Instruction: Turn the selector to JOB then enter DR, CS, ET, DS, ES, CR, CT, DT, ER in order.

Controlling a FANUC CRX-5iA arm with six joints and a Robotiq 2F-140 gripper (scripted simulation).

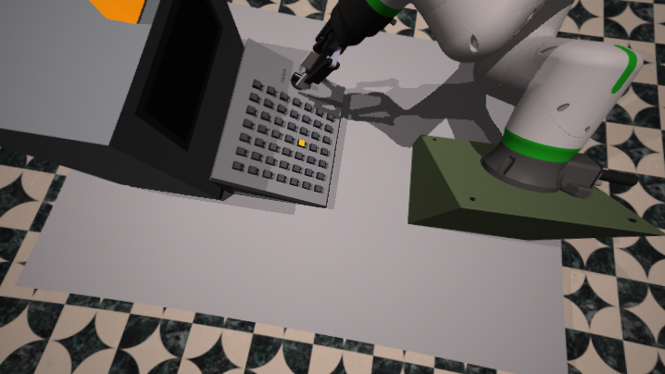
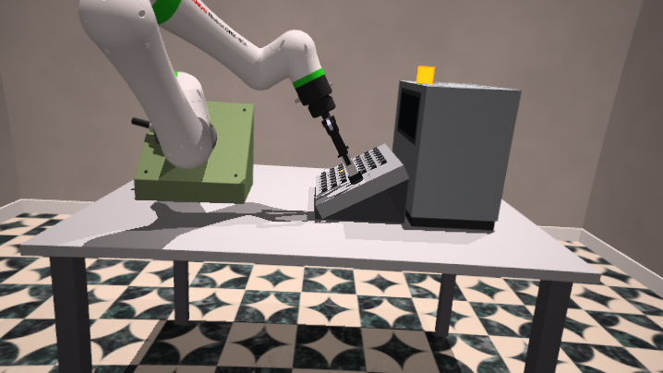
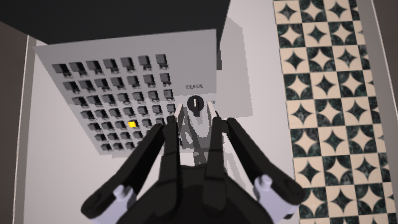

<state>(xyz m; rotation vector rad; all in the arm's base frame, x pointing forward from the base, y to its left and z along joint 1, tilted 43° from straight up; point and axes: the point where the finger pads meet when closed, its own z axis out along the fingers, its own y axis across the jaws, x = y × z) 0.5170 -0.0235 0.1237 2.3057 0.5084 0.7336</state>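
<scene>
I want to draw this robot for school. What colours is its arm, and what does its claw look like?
The arm is chunky, rounded and white, with bright green rings at its joints and small red and grey lettering along one link. It stands on an olive green base. The gripper is black with long thin fingers and pale lilac knuckle pieces.
</scene>
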